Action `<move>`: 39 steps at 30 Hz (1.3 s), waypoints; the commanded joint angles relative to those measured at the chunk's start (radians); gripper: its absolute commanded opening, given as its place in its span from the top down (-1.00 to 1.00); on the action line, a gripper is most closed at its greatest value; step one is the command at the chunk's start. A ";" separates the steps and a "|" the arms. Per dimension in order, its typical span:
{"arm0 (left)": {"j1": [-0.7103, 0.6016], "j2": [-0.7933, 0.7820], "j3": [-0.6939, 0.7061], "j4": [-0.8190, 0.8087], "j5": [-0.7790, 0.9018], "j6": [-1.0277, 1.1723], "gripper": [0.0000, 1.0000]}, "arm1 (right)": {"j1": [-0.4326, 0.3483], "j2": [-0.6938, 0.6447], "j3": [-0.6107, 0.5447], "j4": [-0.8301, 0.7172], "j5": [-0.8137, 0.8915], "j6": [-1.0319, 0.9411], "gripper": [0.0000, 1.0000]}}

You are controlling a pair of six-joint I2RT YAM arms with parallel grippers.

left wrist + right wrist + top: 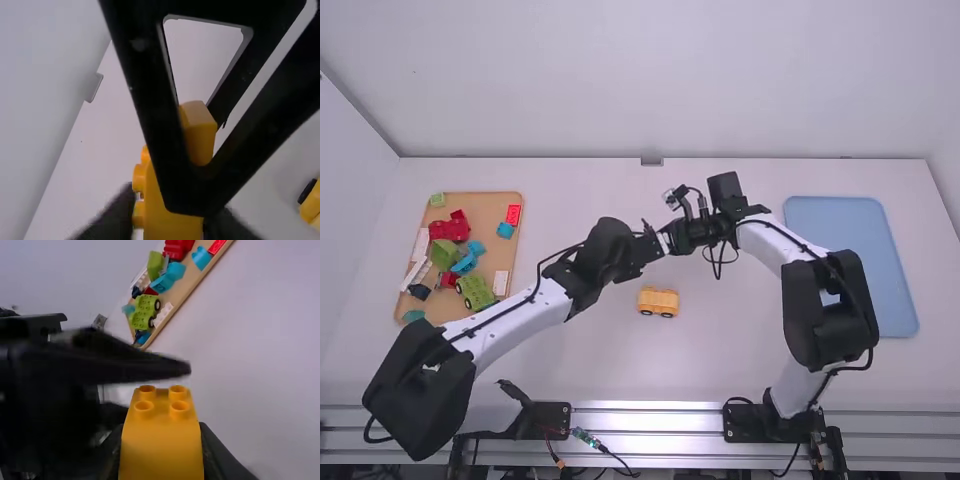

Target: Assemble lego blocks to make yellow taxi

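Yellow studded brick [161, 432]: right gripper is pinching it and left gripper [167, 222] is letting go; likely handover is needing steady alignment.

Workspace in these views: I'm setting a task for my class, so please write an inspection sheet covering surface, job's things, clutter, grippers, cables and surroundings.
Surface: white table, with a flat blue mat or tray on its right.
Job's things: yellow wheeled base on the table; studded yellow block held above it, single or joined pieces, cannot tell.
Clutter: brown tray at left, holding jumbled red, green, blue and white blocks.
Grippers: left gripper and right gripper meet mid-air, the right closed on yellow blockwork, the left opening to release it.
Cables: run along both arms; loose wires between the arm bases.
Surroundings: pale walls; metal rail at the near edge.
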 commanded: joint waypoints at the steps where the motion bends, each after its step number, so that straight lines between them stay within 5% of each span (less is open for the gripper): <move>1: -0.008 0.002 0.027 -0.008 -0.005 -0.010 -0.98 | 0.007 0.010 0.024 0.000 -0.011 -0.011 0.53; 6: -0.007 -0.052 0.029 -0.051 -0.012 -0.087 -0.98 | 0.007 0.010 0.024 -0.004 0.053 -0.053 0.59; 13: 0.046 -0.213 0.029 -0.177 0.196 -0.071 -0.98 | -0.029 0.010 0.024 -0.056 0.056 -0.222 0.62; 19: 0.271 -0.288 0.028 -0.241 0.760 -0.132 -0.98 | -0.081 -0.003 0.025 -0.192 0.047 -0.508 0.63; 27: 0.434 -0.134 0.028 -0.171 1.224 -0.177 -0.98 | -0.071 -0.068 0.026 -0.384 0.033 -0.875 0.65; 30: 0.421 -0.032 0.028 -0.102 1.281 -0.244 -0.98 | -0.041 -0.088 0.026 -0.457 0.041 -1.035 0.67; 39: 0.409 0.103 0.028 -0.077 1.353 -0.236 -0.97 | -0.019 -0.105 0.026 -0.447 0.050 -1.038 0.78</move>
